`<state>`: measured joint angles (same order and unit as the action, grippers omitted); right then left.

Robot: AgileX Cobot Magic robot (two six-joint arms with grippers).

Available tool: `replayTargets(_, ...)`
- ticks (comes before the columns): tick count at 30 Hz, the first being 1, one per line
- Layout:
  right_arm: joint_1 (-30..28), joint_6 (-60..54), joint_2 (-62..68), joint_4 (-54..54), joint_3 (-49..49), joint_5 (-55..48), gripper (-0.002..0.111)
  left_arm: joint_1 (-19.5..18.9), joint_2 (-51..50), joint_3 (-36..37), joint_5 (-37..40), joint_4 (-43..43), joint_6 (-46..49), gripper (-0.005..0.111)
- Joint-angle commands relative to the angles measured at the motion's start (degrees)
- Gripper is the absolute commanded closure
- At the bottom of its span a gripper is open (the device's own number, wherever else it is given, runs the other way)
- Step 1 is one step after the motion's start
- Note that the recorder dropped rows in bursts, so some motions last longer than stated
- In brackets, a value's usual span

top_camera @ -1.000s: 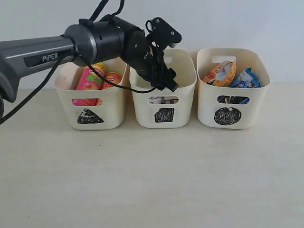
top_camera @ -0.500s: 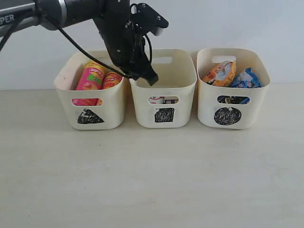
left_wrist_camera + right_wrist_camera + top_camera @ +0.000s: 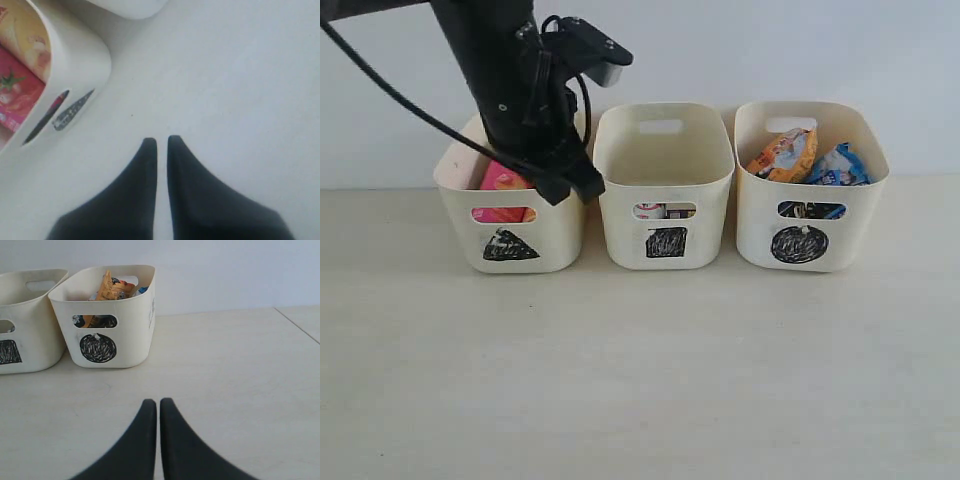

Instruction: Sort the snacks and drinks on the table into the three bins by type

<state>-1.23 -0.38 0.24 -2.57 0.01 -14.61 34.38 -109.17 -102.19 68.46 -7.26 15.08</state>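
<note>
Left claw [image 3: 159,143] leftward, closed, empty

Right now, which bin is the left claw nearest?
The triangle bin, leftmost of three: the shut claw hangs by its front corner. The square bin and circle bin stand further right.

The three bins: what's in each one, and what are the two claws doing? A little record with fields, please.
triangle bin: pink tube, yellow tube
square bin: cartons, glimpsed through the handle cutout
circle bin: orange packet, blue packet
left gripper: shut, empty, above the table by the triangle bin
right gripper: shut, empty, above the table
</note>
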Motion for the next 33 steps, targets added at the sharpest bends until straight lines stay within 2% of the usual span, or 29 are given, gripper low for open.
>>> replayTargets(1,0.1,0.1,-0.2,-0.1,0.0,0.6,0.108,0.2,6.0,7.9,-3.0,3.7,-1.4,0.103)
replayTargets(11,0.1,0.1,-0.2,-0.1,0.0,0.6,0.108,0.2,17.8,24.9,-8.2,7.3,-3.0,0.103)
replayTargets(17,0.1,0.0,-0.2,-0.1,0.0,0.6,0.108,0.2,24.2,31.9,-8.6,11.5,-2.6,0.103)
replayTargets(21,0.1,0.1,-0.2,-0.1,0.0,0.6,0.108,0.2,27.9,34.5,-6.4,12.6,-3.5,0.103)
replayTargets(26,0.1,0.1,-0.2,-0.1,0.0,0.6,0.108,0.2,30.8,35.1,-1.9,12.9,-12.7,0.103)
replayTargets(29,0.1,0.1,-0.2,-0.1,0.0,0.6,0.108,0.2,31.1,35.3,0.8,11.6,-11.3,0.103)
replayTargets(33,0.1,0.1,-0.2,-0.1,0.0,0.6,0.108,0.2,31.1,36.1,0.2,9.2,-11.0,0.103)
